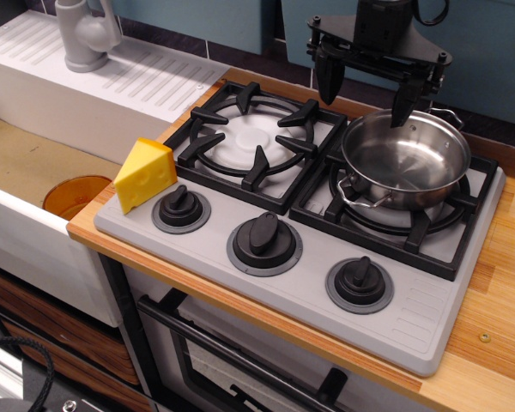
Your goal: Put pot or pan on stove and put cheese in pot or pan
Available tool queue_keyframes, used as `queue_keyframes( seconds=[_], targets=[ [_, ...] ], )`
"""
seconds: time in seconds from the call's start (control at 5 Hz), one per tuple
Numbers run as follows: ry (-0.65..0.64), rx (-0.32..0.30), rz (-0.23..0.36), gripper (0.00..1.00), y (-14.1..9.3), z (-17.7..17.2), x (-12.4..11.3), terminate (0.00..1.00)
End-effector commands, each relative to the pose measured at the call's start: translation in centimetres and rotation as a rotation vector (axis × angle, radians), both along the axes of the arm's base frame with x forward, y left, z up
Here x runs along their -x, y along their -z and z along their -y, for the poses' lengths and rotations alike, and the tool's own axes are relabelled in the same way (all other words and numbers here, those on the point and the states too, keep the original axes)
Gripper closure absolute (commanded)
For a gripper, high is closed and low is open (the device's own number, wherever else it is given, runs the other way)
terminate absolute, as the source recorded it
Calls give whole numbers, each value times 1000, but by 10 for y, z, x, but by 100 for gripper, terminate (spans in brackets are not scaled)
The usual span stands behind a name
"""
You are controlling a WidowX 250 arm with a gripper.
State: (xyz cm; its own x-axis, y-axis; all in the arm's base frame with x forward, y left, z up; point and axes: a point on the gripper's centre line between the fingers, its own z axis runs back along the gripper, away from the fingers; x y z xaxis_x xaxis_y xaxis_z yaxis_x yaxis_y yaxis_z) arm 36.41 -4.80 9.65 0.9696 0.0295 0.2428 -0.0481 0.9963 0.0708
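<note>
The pot [405,160] sits on the right-hand grate [395,210] of the stove [412,318], empty and shining, one wire loop handle pointing toward the knobs, so I judge the first half of my job finished. My gripper [367,86] hangs just above its far rim with the fingers spread apart and nothing between them; I cannot tell whether one fingertip touches the rim or only clears it. The cheese [144,174] is not yet in: it stands on the front left corner of the cooktop, just beside the leftmost knob [181,209] and well apart from the pot, so what is left is to fetch the wedge and drop it in (a reach across the whole stove, past the bare left burner [247,137]). By my count: one pot, one cheese wedge, two grates over two burners, three knobs. Off the stove there is one orange dish [73,196] down in the sink [17,163] and one grey faucet [84,34] behind it.
</note>
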Motion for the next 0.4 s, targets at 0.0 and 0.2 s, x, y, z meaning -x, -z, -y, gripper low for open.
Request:
queue_keyframes(
  seconds=[0.0, 0.2],
  targets=[
    [0, 0, 0, 0, 0, 0, 0, 0],
    [-2, 13, 24, 0, 12, 3, -1, 0]
  ],
)
